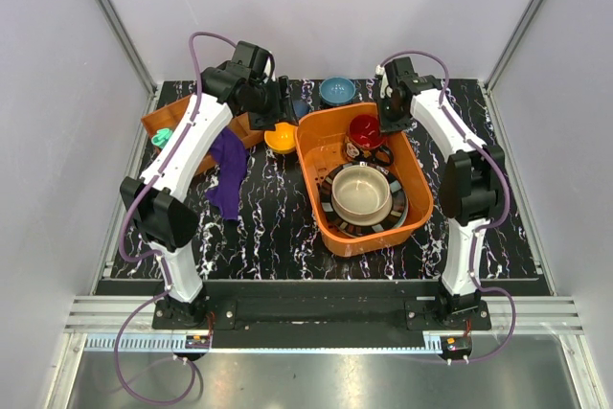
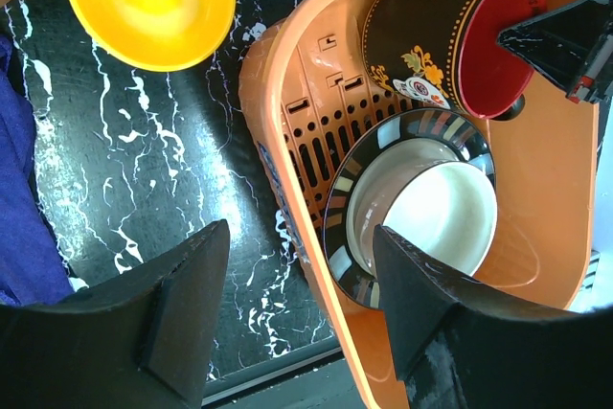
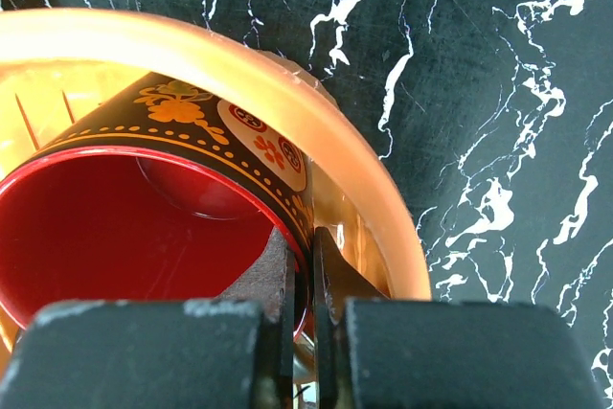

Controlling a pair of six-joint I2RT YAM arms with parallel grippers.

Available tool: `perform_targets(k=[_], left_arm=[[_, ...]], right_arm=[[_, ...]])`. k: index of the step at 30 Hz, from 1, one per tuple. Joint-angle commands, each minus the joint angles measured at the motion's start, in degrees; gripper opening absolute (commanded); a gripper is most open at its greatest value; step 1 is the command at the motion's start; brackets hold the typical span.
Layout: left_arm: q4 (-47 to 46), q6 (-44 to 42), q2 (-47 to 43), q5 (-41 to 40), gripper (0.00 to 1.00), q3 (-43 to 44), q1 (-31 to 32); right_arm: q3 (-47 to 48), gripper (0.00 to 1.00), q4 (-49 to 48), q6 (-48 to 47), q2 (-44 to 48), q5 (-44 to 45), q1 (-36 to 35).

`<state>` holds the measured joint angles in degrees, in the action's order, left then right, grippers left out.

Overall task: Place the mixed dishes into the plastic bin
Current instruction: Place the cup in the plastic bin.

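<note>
Right gripper (image 3: 302,265) is clamped on the rim of the red mug (image 3: 115,227). 1 finger is inside the red lining and 1 is outside on the dark flowered wall, with only the rim between them. The mug's tipped over inside the orange plastic bin (image 3: 239,64), right up against its wall. In the top view that's the upper part of the bin, a bit right of frame centre. Can't tell if the mug actually touches the bin floor.

Left gripper (image 2: 297,256) is spread wide with nothing in it, hanging above the bin's left wall. 1 finger is over the marble table (image 2: 144,170) and the other over the bin's inside.

Below the mug in the top view, the dark striped-rim plate (image 1: 330,206) lies flat on the slotted bottom, with the beige bowl (image 1: 361,193) upright on it.

Outside the bin:
- The orange-yellow bowl (image 1: 281,138) sits just beside its upper left corner.
- The small blue bowl (image 1: 337,91) is near the table's top edge.
- The purple cloth (image 1: 228,174) is left of the bin.
- The brown tray (image 1: 158,120) and teal toy (image 1: 161,138) are further left.
</note>
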<state>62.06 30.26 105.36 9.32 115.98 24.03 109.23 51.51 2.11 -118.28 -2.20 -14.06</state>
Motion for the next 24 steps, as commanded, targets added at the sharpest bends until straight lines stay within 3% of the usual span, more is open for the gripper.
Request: perform_targets(k=[1,11,24], left_arm=[[-0.4,-0.5,-0.2,1.6,0.65,2.5,-0.7],[-0.1,-0.6,-0.4,1.8,0.65,2.2,-1.2],[0.2,-0.8,-0.8,2.0,0.65,2.1,-2.1]], right_arm=[[4.5,0.00,-8.2,-1.3,-0.1,3.2,1.1],[6.9,0.01,-8.3,-0.9,-2.3,3.4,0.9],[9.6,0.33,-8.3,1.4,-3.2,3.1,0.8]])
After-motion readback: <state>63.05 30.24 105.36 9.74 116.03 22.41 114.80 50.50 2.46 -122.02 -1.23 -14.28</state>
